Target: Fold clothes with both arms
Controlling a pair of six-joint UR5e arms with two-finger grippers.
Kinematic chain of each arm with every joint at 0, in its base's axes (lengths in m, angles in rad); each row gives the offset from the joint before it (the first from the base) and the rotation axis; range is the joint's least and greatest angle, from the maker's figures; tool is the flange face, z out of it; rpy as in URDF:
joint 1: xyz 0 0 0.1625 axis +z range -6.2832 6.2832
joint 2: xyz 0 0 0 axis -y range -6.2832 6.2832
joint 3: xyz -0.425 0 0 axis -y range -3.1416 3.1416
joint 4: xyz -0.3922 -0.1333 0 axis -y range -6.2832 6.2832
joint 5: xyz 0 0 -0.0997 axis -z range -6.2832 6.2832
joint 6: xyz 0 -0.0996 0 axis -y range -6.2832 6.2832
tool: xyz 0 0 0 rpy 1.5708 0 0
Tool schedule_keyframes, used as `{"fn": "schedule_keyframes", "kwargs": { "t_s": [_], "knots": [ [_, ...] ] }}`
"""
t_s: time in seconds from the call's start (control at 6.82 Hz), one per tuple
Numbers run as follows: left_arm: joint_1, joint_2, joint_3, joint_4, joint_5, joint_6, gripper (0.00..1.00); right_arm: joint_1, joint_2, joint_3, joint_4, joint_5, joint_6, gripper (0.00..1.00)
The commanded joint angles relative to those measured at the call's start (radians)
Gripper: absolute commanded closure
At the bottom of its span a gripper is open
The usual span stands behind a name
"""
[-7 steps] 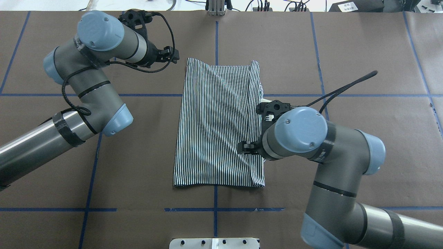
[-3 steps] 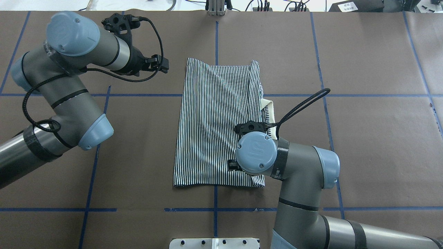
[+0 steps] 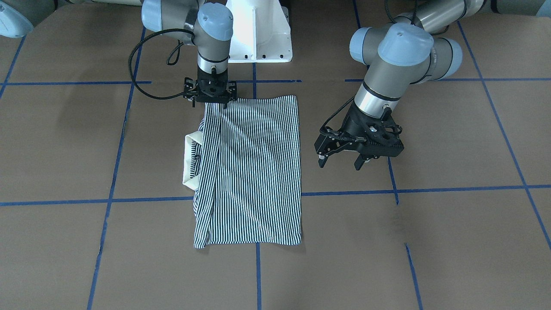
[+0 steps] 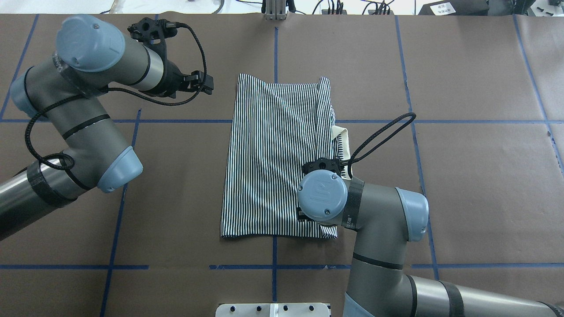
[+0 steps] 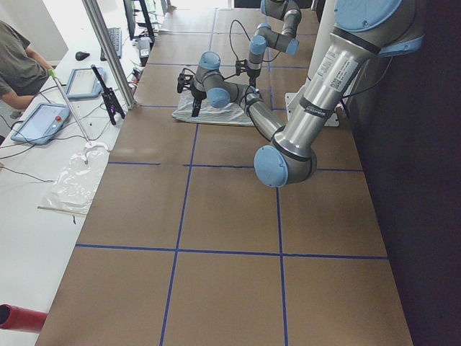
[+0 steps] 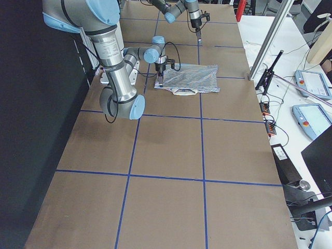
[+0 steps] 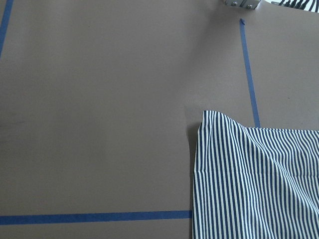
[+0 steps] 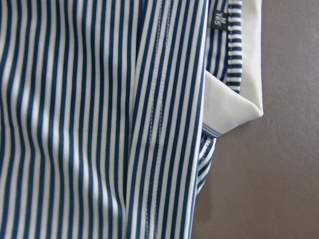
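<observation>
**Arms apart: left gripper [image 3: 340,162] spread, right gripper [image 3: 211,100] vertical**

Left arm [image 4: 83,127]: elbow bent sharply, and the forearm doubles back over the upper link. The wrist is rolled so the tool pitches forward and down. The left gripper fingers [image 3: 321,160] are wide apart with nothing between them, and the tips hang free.

Right arm [image 4: 379,211]: forearm reaches in and the elbow is bent. The last wrist joint stands upright, with its blue cap [image 4: 321,196] directly above the tool. The right gripper points straight down and sits low. From overhead the wrist hides its fingertips, and from the front the jaws can be seen wide open.

The grippers are well apart, and neither arm touches the other.
</observation>
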Motion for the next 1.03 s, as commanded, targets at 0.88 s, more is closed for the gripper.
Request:
{"fn": "schedule_keyframes", "kwargs": {
  "t_s": [0.88],
  "knots": [
    [0.0,-0.001,0.005,-0.009,-0.001,0.014,0.0,-0.023,0.004,-0.011,-0.023,0.01,-0.01,0.0]
  ]
}}
